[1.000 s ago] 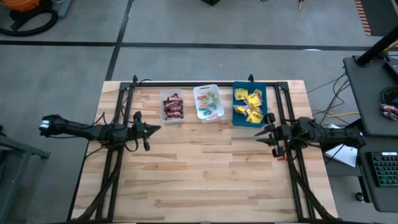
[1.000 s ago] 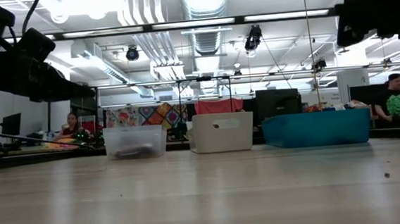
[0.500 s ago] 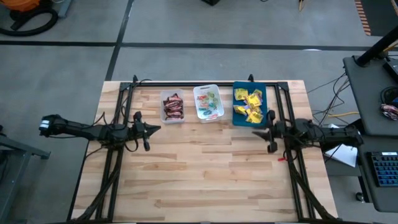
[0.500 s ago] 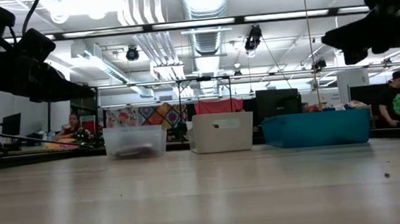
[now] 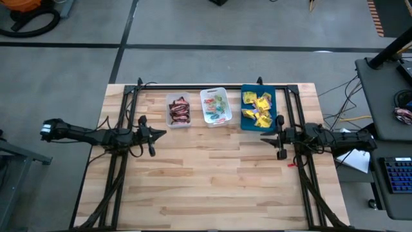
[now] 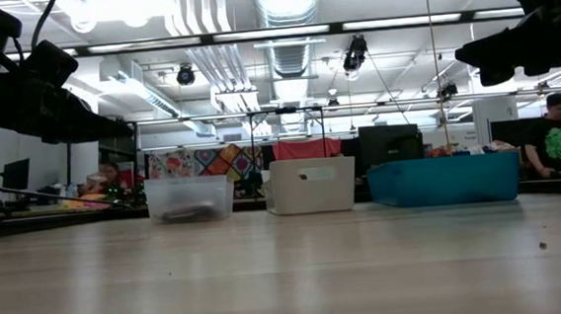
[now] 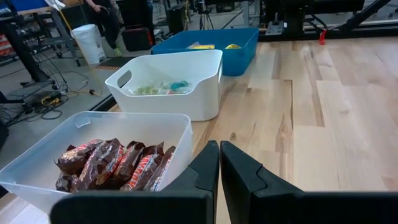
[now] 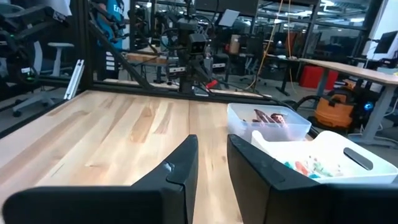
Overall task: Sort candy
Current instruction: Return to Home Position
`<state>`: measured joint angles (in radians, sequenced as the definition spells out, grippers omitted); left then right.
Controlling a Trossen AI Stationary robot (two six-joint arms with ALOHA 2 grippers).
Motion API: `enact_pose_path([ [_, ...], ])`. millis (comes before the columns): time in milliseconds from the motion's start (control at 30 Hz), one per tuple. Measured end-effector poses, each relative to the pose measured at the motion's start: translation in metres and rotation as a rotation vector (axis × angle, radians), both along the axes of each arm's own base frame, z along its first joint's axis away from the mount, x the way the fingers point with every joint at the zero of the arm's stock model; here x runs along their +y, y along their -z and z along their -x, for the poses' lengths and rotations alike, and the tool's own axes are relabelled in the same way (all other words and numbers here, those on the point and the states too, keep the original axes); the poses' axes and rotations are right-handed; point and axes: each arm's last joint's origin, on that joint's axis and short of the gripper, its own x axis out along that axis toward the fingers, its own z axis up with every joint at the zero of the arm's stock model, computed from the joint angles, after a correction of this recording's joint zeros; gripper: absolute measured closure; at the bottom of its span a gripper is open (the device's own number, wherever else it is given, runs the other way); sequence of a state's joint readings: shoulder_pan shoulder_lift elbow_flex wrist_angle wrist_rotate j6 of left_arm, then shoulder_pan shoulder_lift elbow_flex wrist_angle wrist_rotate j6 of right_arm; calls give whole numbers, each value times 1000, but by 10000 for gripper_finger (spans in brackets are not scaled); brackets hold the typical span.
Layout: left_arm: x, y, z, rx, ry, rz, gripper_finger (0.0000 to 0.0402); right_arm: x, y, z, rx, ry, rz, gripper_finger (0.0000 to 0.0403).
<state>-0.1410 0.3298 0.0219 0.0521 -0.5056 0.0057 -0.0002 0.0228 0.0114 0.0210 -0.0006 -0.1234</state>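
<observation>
Right hand (image 5: pixel 277 138) hangs over the desk (image 5: pixel 212 187) just beside the near corner of the blue tray (image 7: pixel 242 50). Its fingers are slightly parted and carry nothing. The left hand (image 5: pixel 154 133) waits on the other side, near the clear tray (image 7: pixel 143 124), with its fingers pressed together and nothing between them.

All the candy sits in the three trays lined along the far edge. Yellow packets (image 5: pixel 257 106) are in the blue tray, small jelly pieces (image 5: pixel 217 109) in the white tray (image 7: pixel 186 93) between the other two, and dark mini bars (image 7: pixel 118 165) in the clear one. I can see no loose sweet on the boards, so the sorting looks done, with both arms already drawn back.

The main risk, as I judge it, is the right arm. It is close enough to the blue tray that a sideways swing could clip the wall, shove the tray and spill packets. The left hand could catch the clear tray's rim the same way, and that tray looks light enough to slide. The jelly pieces lie deep in their tray and seem least exposed.
</observation>
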Motion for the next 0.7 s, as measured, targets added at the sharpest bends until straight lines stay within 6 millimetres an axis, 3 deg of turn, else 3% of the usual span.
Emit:
enact_pose_path([
  [700,0,0,0,5,0,-1,402,0,-1,0,-5,1,0,316],
])
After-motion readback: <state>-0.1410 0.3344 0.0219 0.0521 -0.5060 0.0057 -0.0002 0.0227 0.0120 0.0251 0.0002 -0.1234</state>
